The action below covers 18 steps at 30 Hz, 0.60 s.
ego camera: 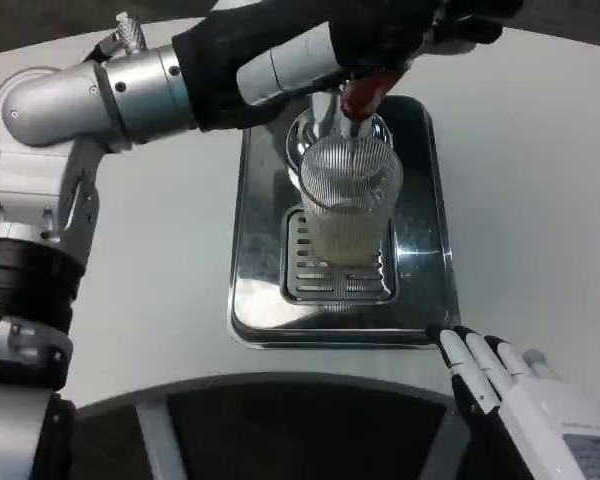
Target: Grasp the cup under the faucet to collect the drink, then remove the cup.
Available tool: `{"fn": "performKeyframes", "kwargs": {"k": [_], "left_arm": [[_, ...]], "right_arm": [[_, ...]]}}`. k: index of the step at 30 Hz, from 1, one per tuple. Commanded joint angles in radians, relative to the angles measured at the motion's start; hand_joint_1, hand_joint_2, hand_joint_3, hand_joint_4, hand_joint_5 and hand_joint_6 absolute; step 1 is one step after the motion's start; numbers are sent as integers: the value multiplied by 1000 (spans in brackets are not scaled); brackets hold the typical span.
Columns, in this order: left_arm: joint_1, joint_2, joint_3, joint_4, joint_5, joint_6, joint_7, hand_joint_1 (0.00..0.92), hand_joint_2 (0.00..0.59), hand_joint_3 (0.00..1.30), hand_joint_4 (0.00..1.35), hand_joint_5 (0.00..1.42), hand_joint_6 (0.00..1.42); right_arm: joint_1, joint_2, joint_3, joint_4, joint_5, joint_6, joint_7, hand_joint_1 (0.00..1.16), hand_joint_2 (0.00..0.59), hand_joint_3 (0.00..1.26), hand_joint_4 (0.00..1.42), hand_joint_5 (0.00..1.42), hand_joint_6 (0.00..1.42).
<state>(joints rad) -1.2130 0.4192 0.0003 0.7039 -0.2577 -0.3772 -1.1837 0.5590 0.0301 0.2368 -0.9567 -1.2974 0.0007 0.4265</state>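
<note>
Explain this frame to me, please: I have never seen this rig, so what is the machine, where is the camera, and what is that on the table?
You are looking down from a camera on a humanoid robot's head or chest, onto a white table. The silver arm crossing from the left is the robot's left arm; its dark-covered left hand reaches over to the red faucet handle at the top and is open, not yet holding it. Below the faucet stands a ribbed clear cup, partly filled with a pale drink, on the slotted drip grate of a shiny metal tray. At the lower right, the right hand, white with black on the fingers, is held above the table's near edge, just beside the tray, holding nothing. Neither hand holds the cup.
</note>
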Motion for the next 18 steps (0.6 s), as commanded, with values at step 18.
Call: {"fn": "performKeyframes", "kwargs": {"k": [18], "left_arm": [[41, 79, -79, 107, 105, -256, -56, 0, 11, 39, 0, 49, 0]], "right_arm": [[-192, 13, -86, 109, 126, 76, -53, 653, 296, 5, 0, 0, 0]]}}
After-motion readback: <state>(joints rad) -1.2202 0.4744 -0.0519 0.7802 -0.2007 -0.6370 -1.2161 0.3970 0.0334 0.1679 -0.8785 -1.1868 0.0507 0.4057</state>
